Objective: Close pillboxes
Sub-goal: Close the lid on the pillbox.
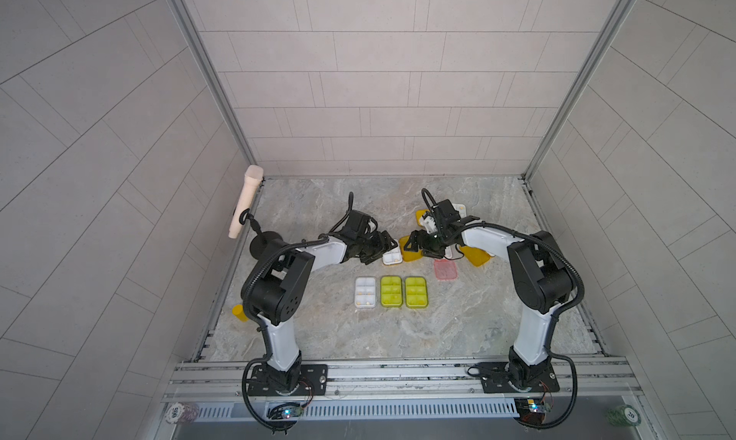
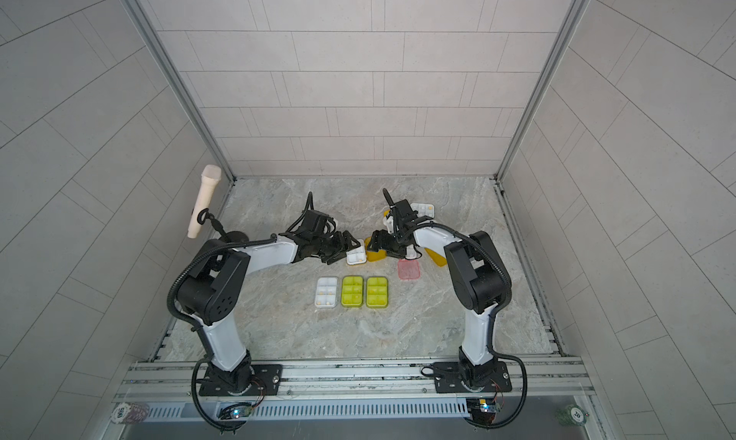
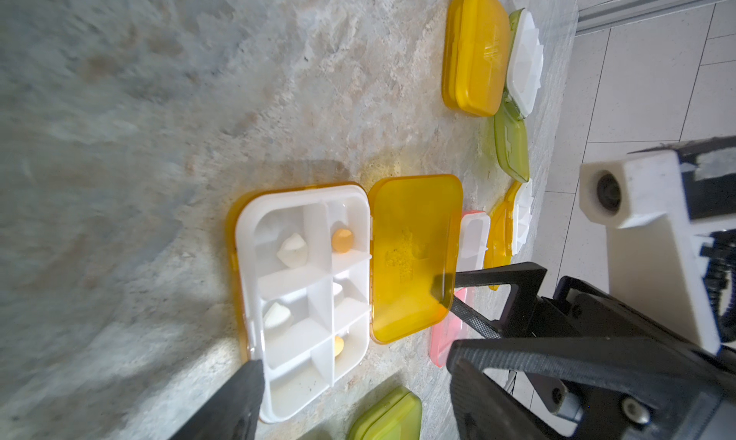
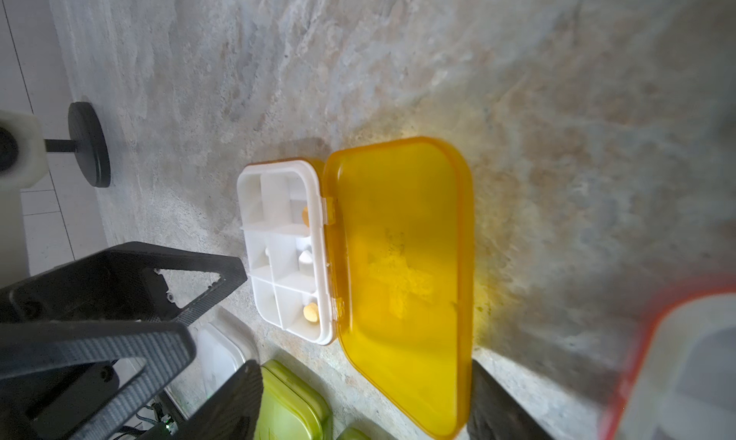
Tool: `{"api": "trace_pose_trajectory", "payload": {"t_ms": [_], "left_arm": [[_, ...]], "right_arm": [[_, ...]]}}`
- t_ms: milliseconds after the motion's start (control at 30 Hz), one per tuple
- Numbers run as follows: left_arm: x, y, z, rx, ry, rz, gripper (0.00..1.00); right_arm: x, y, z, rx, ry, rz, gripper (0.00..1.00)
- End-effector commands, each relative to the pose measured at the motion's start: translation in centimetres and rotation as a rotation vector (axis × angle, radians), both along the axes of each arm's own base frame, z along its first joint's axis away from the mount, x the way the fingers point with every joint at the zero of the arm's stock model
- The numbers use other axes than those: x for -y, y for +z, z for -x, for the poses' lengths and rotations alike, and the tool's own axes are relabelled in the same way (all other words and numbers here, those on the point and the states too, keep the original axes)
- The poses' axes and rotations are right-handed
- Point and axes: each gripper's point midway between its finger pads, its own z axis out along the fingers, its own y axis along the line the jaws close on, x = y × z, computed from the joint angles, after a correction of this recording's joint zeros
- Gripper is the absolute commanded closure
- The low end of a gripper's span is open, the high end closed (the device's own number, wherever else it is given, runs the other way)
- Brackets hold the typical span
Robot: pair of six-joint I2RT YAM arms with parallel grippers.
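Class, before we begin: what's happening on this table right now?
Pillboxes are being closed, and both grippers are at an open orange pillbox. The left gripper sits by its white tray, and the right gripper, jaws apart, is at the free edge of its lid. Three closed pillboxes sit in a row nearby.

free tabletop [image 1: 458,330] in front; pillbox row [image 1: 390,292] mid-table, microphone stand [image 1: 261,245] far left
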Motion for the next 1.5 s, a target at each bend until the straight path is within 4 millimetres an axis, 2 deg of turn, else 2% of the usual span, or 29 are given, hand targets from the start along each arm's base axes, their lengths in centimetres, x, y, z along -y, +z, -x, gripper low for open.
{"api": "trace_pose_trajectory", "payload": {"t_ms": [0, 233, 467, 733, 1167, 1300, 1467], "left_arm": [[-0.1, 0.4, -0.5, 0.017, 0.007, -0.003, 0.22], [-0.9, 0.6, -1.0, 0.029, 0.032, -0.01, 0.22], [-1.2, -0.8, -0.8, -0.001, 0.053, -0.021, 0.22], [-1.4, -1.4, -0.9, -0.009, 0.081, -0.021, 0.22], [-1.0, -1.4, -1.1, -0.015, 0.095, 0.027, 0.22], [-1.8, -0.7, -1.4, 0.005, 0.121, 0.019, 0.22], [-4.1, 0.7, -2.3, 0.046, 0.187, -0.009, 0.22]], "right_arm": [[-0.2, 1.4, -0.3, 0.031, 0.013, -0.007, 0.2], [-0.1, 2.1, -0.4, 0.046, 0.016, -0.005, 0.2], [-0.7, 3.0, -0.5, 0.063, 0.032, -0.02, 0.2], [-1.9, 4.2, -0.4, 0.079, 0.049, -0.053, 0.21], [-3.4, 6.0, -0.2, 0.111, 0.075, -0.065, 0.21], [-4.1, 6.5, -0.1, 0.121, 0.085, -0.068, 0.21], [-5.1, 6.7, 0.1, 0.124, 0.102, -0.067, 0.21]]}}
